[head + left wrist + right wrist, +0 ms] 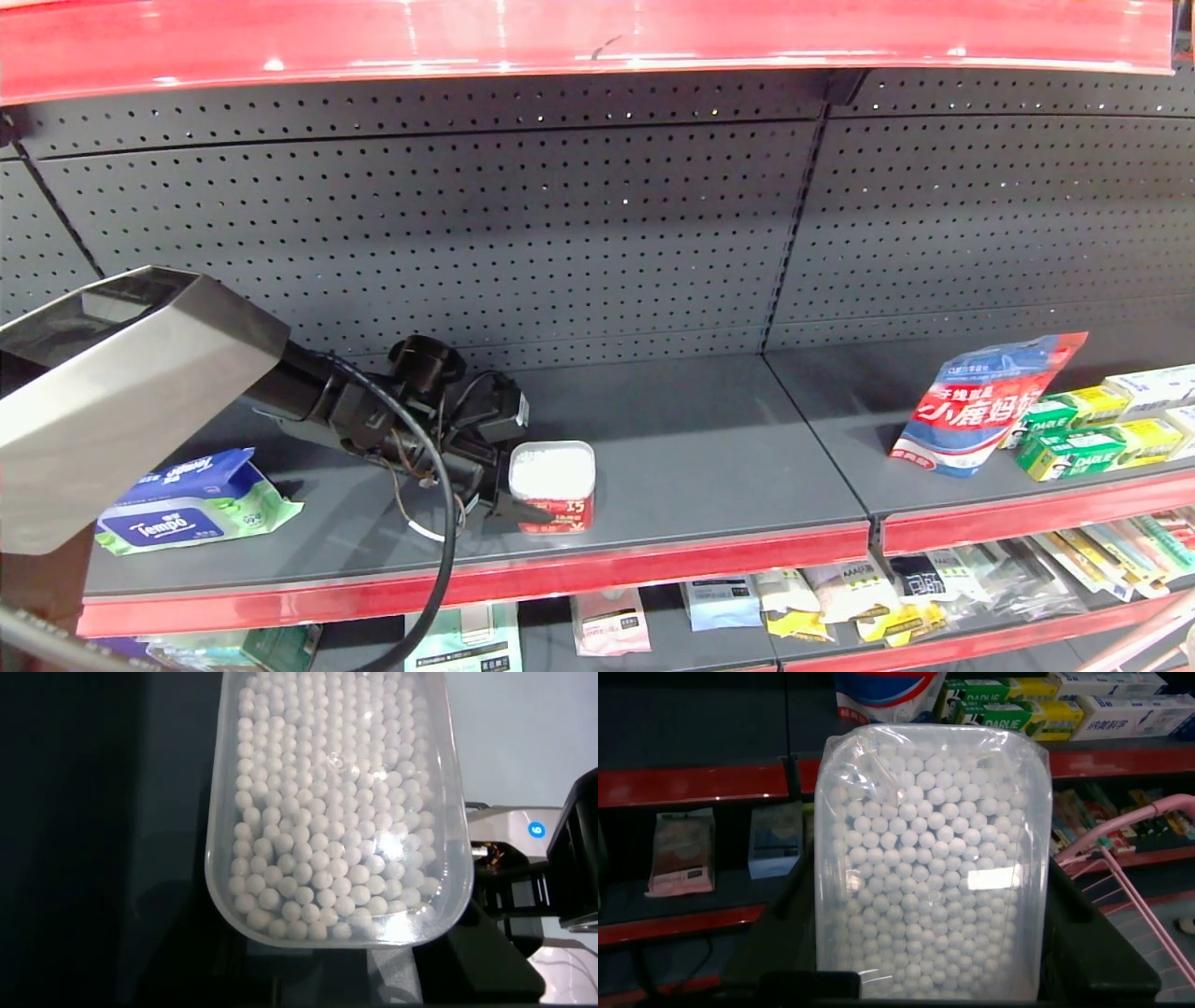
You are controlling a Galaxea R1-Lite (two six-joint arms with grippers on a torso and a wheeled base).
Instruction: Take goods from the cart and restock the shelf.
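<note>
**Left arm (pixel 121 392) at the shelf, one bead tub in each set of fingers**

The left arm extends from the near left over the grey shelf (pixel 709 467). The left fingers (pixel 527 510) hold the left tub (pixel 553 481) about half open, one on its near side and one on its far side. The left tub, clear, red-labelled and full of white beads, stands upright on the shelf near the red front edge. It sits between the wipes pack (pixel 191 504) to the left and the pouch (pixel 980 406), well apart to the right. Green boxes (pixel 1074 443) lie just beside the pouch. The right fingers (pixel 1083 933) hold the right tub (pixel 934 859) by its two long sides, in front of the lower shelves. The pink cart (pixel 1139 840) frame is beside the right tub.
</note>
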